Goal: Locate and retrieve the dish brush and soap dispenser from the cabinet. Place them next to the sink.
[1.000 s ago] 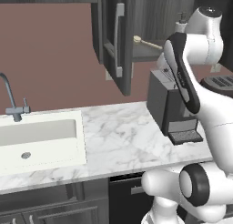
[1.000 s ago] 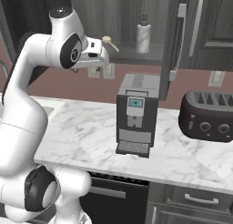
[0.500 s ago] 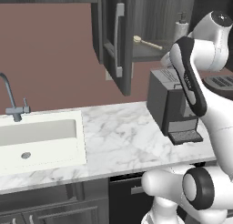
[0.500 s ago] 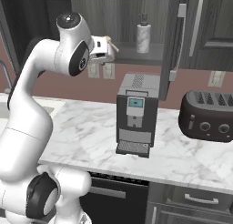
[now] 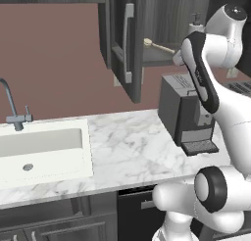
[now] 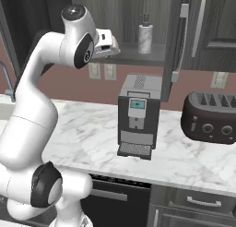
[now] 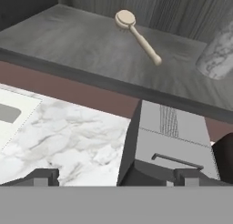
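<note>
- Left base view: the cabinet (image 5: pixel 128 44) stood with its door swung open, the door's edge jutting out over the marble worktop (image 5: pixel 132 147). The brush (image 5: pixel 158 45) lay on the cabinet's shelf, its round head toward the open door. The soap bottle (image 5: pixel 195 25) stood further in, partly hidden behind the white arm. The sink (image 5: pixel 44 152) lay well to the left with bare worktop between it and the coffee machine (image 5: pixel 186 110). The arm's wrist hid the pincer here, so its jaws could not be judged from this side.
- Right base view: the pincer (image 6: pixel 110 45) was level with the shelf's front edge, at its left part, with the soap bottle (image 6: pixel 145 34) upright and well apart to its right. The coffee machine (image 6: pixel 137 115) stood directly under the shelf, leaving a narrow gap. A toaster (image 6: pixel 209 117) sat to the right.
- Hand view: the two finger tips (image 7: pixel 42 176) stood wide apart with nothing between them, touching nothing. The brush (image 7: pixel 136 34) lay flat on the shelf (image 7: pixel 68 45) ahead, well apart from the pincer, with clear shelf around it. The soap bottle (image 7: pixel 218 57) was at the right edge, near the handle's end.
</note>
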